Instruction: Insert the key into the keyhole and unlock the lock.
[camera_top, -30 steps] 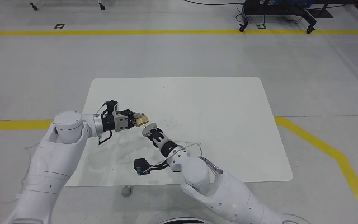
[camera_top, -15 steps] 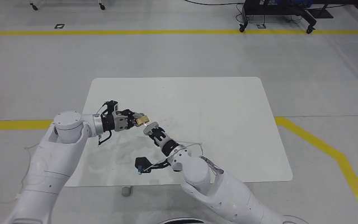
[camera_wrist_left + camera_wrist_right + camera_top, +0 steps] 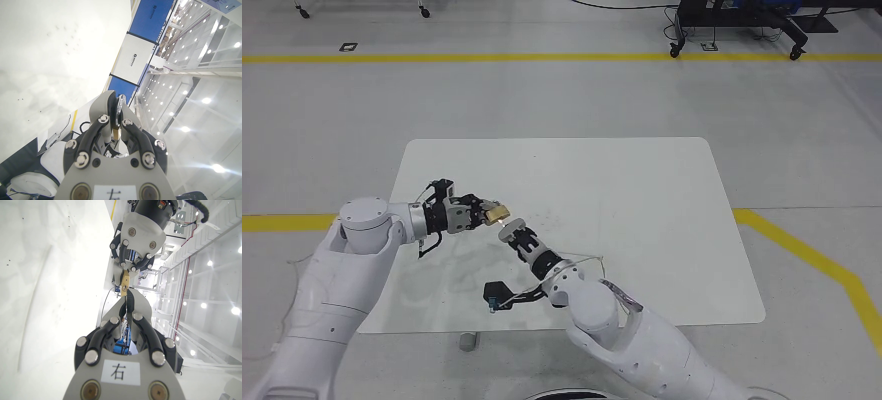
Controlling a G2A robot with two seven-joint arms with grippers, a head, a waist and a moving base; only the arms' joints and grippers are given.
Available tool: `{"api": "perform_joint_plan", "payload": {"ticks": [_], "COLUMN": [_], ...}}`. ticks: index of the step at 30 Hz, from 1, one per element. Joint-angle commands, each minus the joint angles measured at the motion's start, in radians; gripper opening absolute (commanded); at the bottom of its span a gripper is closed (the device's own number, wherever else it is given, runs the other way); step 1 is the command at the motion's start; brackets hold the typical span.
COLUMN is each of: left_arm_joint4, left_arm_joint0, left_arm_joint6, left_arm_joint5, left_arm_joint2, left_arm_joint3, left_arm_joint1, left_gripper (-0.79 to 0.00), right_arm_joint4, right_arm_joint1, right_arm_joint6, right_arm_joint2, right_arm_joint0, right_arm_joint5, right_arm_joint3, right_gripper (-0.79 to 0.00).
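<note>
A small brass padlock [image 3: 497,212] hangs above the left part of the white table [image 3: 642,200], with my left gripper [image 3: 485,213] shut on it. In the left wrist view its silver shackle [image 3: 119,107] sits between the fingertips of that gripper [image 3: 119,106]. My right gripper [image 3: 509,233] stands just in front of the lock, shut on the key. In the right wrist view the lock [image 3: 124,283] faces me, keyhole [image 3: 124,288] visible. The right gripper [image 3: 127,298] holds the thin key [image 3: 126,292] at the keyhole; most of the key is hidden by the pads.
A small black device with a cable [image 3: 494,296] is mounted on my right wrist, above the table near its front edge. A small grey object [image 3: 468,342] sits on the floor below that edge. The table's right half is bare.
My right gripper has edged slightly toward the lock. The left gripper and the lock have barely shifted.
</note>
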Motion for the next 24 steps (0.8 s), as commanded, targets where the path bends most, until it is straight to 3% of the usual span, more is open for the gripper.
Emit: {"api": "perform_joint_plan", "payload": {"ticks": [1, 24], "left_arm_joint4": [0.0, 0.001], "left_arm_joint0": [-0.001, 0.009], "left_arm_joint6": [0.001, 0.015], "left_arm_joint5": [-0.001, -0.009], "left_arm_joint2": [0.0, 0.007], "left_arm_joint3": [-0.001, -0.017], "left_arm_joint1": [0.0, 0.003], "left_gripper": [-0.785, -0.785], "right_arm_joint4": [0.004, -0.004], "right_arm_joint1": [-0.003, -0.023], "right_arm_joint6": [0.005, 0.03], "right_arm_joint2": [0.002, -0.005], "right_arm_joint0": [0.003, 0.013], "right_arm_joint5": [-0.001, -0.014], "right_arm_joint3": [0.004, 0.031], "right_gripper": [-0.785, -0.785]}}
